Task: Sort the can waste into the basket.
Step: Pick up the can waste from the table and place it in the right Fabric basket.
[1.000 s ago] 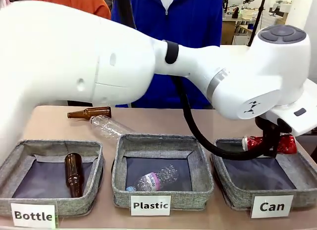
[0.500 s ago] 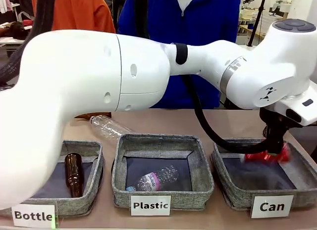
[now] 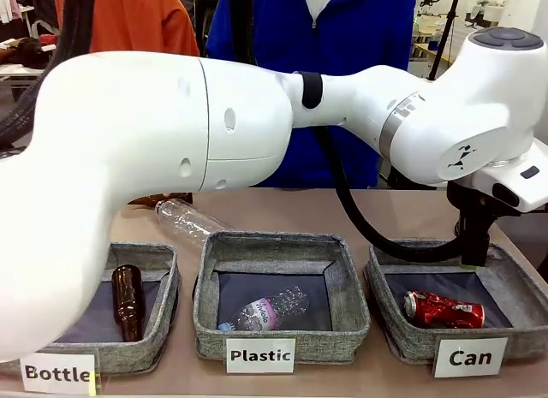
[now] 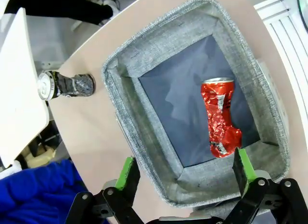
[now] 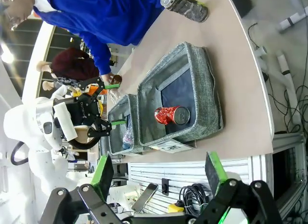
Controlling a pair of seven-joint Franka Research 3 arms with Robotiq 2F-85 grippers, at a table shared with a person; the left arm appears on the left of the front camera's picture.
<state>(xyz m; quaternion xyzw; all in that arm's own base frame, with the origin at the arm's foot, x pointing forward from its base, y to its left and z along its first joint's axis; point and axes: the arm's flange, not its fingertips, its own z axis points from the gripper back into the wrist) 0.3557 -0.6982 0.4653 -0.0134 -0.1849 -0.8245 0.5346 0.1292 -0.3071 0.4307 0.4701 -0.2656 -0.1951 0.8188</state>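
Jaws spread wide and empty, the left gripper (image 4: 185,162) hangs over the "Can" basket (image 4: 126,106), where the crushed red can (image 4: 220,117) lies on the dark base. Risk sits with the dark grey can (image 4: 67,85) on the table (image 4: 91,135) outside it — a pinch across its dented body may slip, or a low finger snag the fabric rim.

The right claw (image 5: 158,162) is wide open. Ahead of its tips, the red can (image 5: 171,115) lies in the grey basket (image 5: 206,94). The dark can (image 5: 185,5) lies far beyond.
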